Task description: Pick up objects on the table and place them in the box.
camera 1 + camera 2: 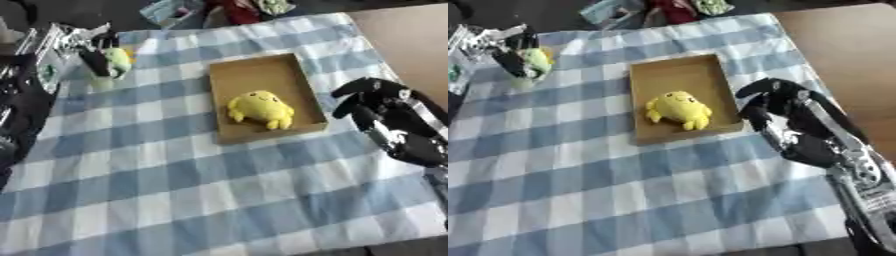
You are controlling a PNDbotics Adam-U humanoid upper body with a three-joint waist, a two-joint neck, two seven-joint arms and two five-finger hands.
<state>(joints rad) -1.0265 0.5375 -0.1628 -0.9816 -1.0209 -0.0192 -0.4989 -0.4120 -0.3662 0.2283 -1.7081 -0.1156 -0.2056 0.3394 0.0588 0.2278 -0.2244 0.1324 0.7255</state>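
Observation:
A yellow plush toy [261, 108] lies inside the shallow cardboard box [262, 72] at the middle of the checked cloth. My left hand [98, 59] is at the far left of the cloth, its fingers curled round a light green plush toy [119, 60] lifted a little above the table. My right hand [776, 102] hovers just right of the box with curled fingers and nothing in it.
The blue and white checked cloth [175, 190] covers most of the table; bare brown tabletop [842, 45] shows at the right. Several coloured things [227, 7] lie beyond the far edge. My left arm [22, 95] lines the left side.

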